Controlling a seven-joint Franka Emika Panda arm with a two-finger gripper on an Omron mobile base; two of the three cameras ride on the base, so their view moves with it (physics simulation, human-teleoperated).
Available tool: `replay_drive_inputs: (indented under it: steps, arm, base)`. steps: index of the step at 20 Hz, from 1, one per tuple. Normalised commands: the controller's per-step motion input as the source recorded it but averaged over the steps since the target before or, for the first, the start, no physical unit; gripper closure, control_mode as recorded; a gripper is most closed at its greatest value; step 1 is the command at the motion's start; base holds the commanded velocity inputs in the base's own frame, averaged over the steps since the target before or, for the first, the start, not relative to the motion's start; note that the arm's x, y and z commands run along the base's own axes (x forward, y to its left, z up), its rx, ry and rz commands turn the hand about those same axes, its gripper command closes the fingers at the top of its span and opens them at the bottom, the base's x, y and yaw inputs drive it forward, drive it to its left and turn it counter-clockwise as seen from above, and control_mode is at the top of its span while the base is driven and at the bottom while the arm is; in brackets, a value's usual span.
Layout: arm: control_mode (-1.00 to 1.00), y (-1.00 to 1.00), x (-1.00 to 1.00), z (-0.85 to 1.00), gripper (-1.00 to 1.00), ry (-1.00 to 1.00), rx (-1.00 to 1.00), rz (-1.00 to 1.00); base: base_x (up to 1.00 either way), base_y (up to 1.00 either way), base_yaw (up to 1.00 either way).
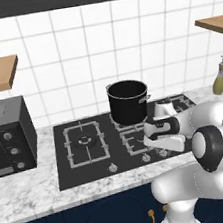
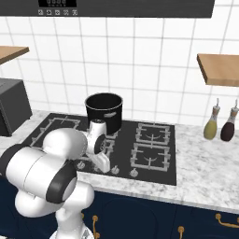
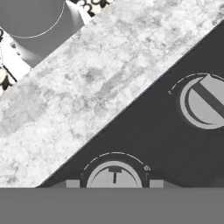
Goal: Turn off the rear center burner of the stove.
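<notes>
Stove (image 1: 114, 148) lay black in the marble desk (image 1: 30, 194), its rear center burner (image 2: 108, 132) under the pot (image 2: 104, 111). I saw my gripper (image 3: 114, 183) low over the front knob row, one knob (image 3: 114, 175) between the fingers; whether they gripped it I couldn't tell.
</notes>
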Motion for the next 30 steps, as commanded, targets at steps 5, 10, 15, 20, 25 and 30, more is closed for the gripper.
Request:
replay_drive_inputs:
  steps: [5,10,15,20,25,30]
  arm:
    - [-1.00,0.00,0.00,-0.29,1.00,0.00,-0.03,-0.53]
    - [-1.00,0.00,0.00,-0.31,1.00,0.00,-0.08,-0.57]
    - [-1.00,0.00,0.00,-0.31,1.00,0.00,-0.07,-0.58]
    - [-1.00,0.00,0.00,-0.24,1.00,0.00,0.00,-0.58]
    - [-1.00,0.00,0.00,-0.33,1.00,0.00,0.00,-0.61]
    - [-1.00,0.00,-0.07,-0.34,1.00,0.00,0.00,-0.64]
  base:
    - [0.00,0.00,0.00]
    - [0.00,0.00,0.00]
    - [0.00,0.00,0.00]
    - [0.00,0.00,0.00]
    - [0.00,0.00,0.00]
    - [0.00,0.00,0.00]
